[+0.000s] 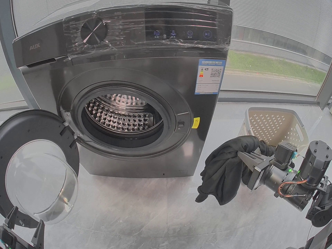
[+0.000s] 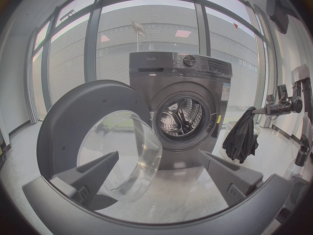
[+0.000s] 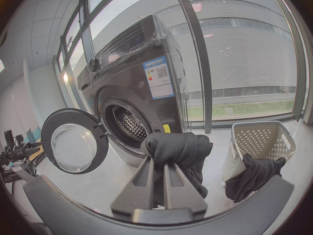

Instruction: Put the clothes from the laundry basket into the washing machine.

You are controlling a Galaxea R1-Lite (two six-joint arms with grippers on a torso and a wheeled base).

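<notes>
**Head view.**
- Washing machine [image 1: 121, 80]: grey front-loader standing on the pale floor [image 1: 145, 208] at the window wall. The round door [image 1: 34, 163] is swung wide to the robot's left and the steel drum [image 1: 121, 116] is exposed.
- Laundry basket [image 1: 276, 125]: cream and perforated, on the floor at the machine's right side by the window.
- Black garment [image 1: 224, 170]: hangs in the air between the machine's lower right corner and the basket, clear of the floor.
- Right gripper [image 1: 243, 156]: fingers buried in the garment's upper folds.
- Left gripper [image 1: 25, 223]: low, just below the open door, fingers apart and holding nothing.

**Left wrist view.**
- Left gripper [image 2: 157, 154]: both fingers spread wide, facing the door [image 2: 81, 121] and the drum opening.
- Garment [image 2: 243, 137]: dangles from the right gripper [image 2: 257, 111] beside the machine.

**Right wrist view.**
- Right gripper [image 3: 159, 167]: fingers pressed together, clamped on the garment [image 3: 179, 147].
- Dark cloth [image 3: 251, 177]: lies against the basket's [image 3: 260, 134] near wall. Cannot tell whether it belongs to the same garment.
</notes>
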